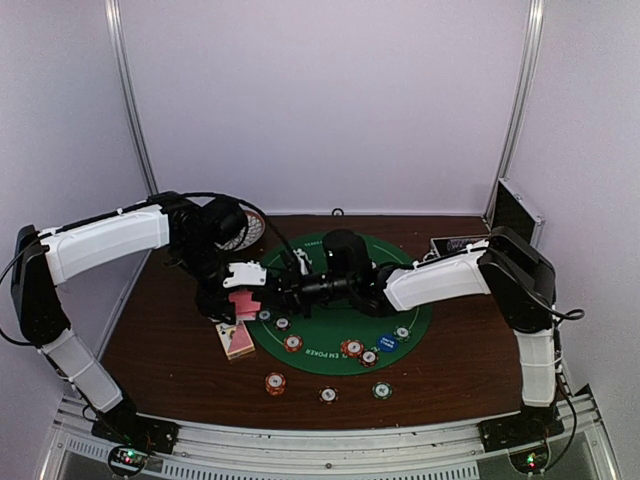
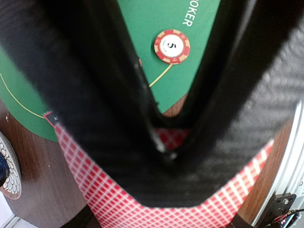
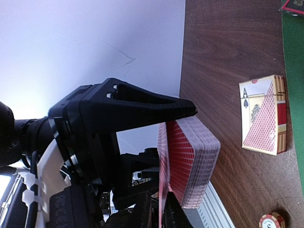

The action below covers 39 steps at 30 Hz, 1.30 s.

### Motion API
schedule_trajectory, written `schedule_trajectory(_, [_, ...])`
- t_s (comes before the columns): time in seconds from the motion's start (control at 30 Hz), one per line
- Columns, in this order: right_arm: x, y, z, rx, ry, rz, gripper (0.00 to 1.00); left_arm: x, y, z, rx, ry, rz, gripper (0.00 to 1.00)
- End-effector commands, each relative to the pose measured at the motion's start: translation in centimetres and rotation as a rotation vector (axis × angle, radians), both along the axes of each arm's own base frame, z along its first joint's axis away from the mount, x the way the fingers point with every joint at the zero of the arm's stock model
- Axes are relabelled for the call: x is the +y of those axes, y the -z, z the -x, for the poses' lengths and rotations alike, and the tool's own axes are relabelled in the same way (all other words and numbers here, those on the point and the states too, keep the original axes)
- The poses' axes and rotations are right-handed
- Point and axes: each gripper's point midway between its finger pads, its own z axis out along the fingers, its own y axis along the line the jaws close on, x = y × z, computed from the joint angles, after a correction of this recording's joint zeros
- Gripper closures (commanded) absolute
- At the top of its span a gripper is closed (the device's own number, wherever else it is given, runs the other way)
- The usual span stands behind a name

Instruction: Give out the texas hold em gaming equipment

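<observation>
Crosswise, deck (image 3: pixel 190 161) across left pincer (image 2: pixel 164 154)

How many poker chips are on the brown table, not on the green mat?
3, along the near edge of the table: orange chip at left, white chip in the middle, green chip at right. Others may be hidden.

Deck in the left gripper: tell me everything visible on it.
The deck is a thick stack of playing cards with red-and-white lattice backs. It looks like paper, and the layered edges are roughly squared. The left gripper is shut on it, pinching both side edges near one end, so most of the deck sticks out past the tips. It appears to be held clear of the wooden table, by the green mat's edge. No card faces show.
</observation>
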Motion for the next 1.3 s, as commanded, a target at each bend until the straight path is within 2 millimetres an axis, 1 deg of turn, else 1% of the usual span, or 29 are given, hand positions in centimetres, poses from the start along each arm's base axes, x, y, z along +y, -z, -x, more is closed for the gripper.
schedule_trajectory(0.0, [-0.5,-2.2,0.2,-0.029,-0.002,-0.059,0.89,-0.3,-1.5,-0.2,-0.026,-0.016,0.041,0.95])
schedule_trajectory(0.13, [-0.6,-1.7,0.3,-0.021,-0.002,-0.055,0.94,-0.6,-2.1,-0.3,-0.033,-0.02,0.06,0.95])
schedule_trajectory(0.27, [-0.7,-1.8,0.3,-0.015,0.001,-0.067,1.0,-0.6,-2.6,-0.4,-0.04,-0.024,0.068,0.96])
schedule_trajectory(0.4, [-1.4,-2.1,0.2,-0.022,0.016,-0.073,1.0,-0.5,-3.0,-0.4,-0.037,-0.036,0.084,0.99])
schedule_trajectory(0.57, [-2.7,-2.4,-0.1,-0.026,0.036,-0.08,1.0,-0.2,-3.7,-0.5,-0.04,-0.049,0.098,1.0])
schedule_trajectory(0.7, [-3.5,-3.2,-0.4,-0.034,0.051,-0.113,1.0,0.0,-4.0,-0.4,-0.036,-0.058,0.112,1.0])
schedule_trajectory(0.77, [-3.7,-3.7,-0.4,-0.032,0.051,-0.133,1.0,0.2,-4.1,-0.4,-0.028,-0.068,0.12,1.0])
schedule_trajectory(0.9, [-4.0,-3.8,-0.7,-0.029,0.055,-0.135,1.0,0.7,-4.4,-0.6,-0.026,-0.09,0.134,1.0])
schedule_trajectory(1.1, [-4.8,-3.2,-1.9,-0.019,0.072,-0.126,1.0,1.6,-4.4,-0.5,-0.023,-0.111,0.137,1.0])
schedule_trajectory(1.27, [-5.4,-2.4,-3.5,-0.011,0.084,-0.109,1.0,2.5,-4.4,-0.4,-0.017,-0.128,0.134,1.0])
